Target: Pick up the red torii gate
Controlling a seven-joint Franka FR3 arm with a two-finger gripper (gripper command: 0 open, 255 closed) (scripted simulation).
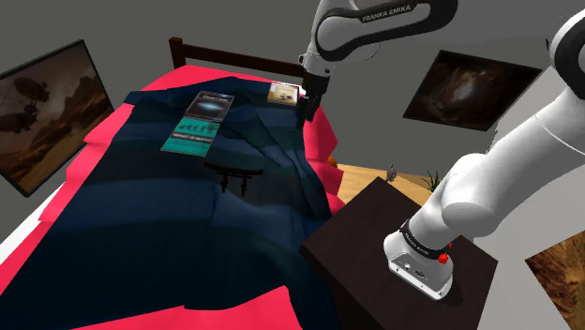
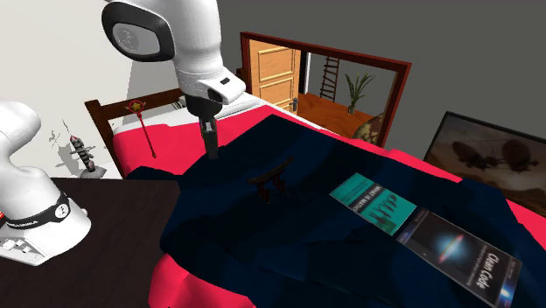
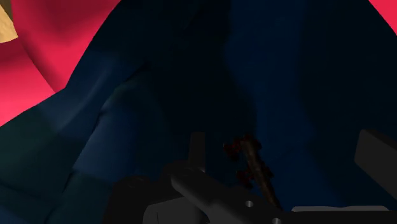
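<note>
Nearest the lens, the tool (image 3: 286, 147) shows its fingers (image 3: 197, 147) spread apart, nothing pinched between them. Just past them, low in the gap, there's the torii gate (image 3: 249, 159), reading dark with a reddish tinge, not bright red. It's framed by the fingers but not touched by either one.

Out to the second exterior view: the tool hangs pointing down over the near edge of the dark blue blanket (image 2: 289, 254), and the gate stands upright on that blanket, off toward that view's right and clearly apart from the fingertips. The shoulder view agrees, with the tool up high near the small book (image 1: 284, 92) by the headboard (image 1: 234, 58) and the gate lower down, mid-bed. Beyond the gate lie a teal book (image 2: 378, 203) and a dark book (image 2: 457, 254), flat on the blanket. The red sheet (image 1: 89, 192) peeks out round the edges.

So where are we? Early, by my read. The gate sits on the bed, ungrasped. What's left is nearly everything: line up over it, come down, close on it and lift.
</note>
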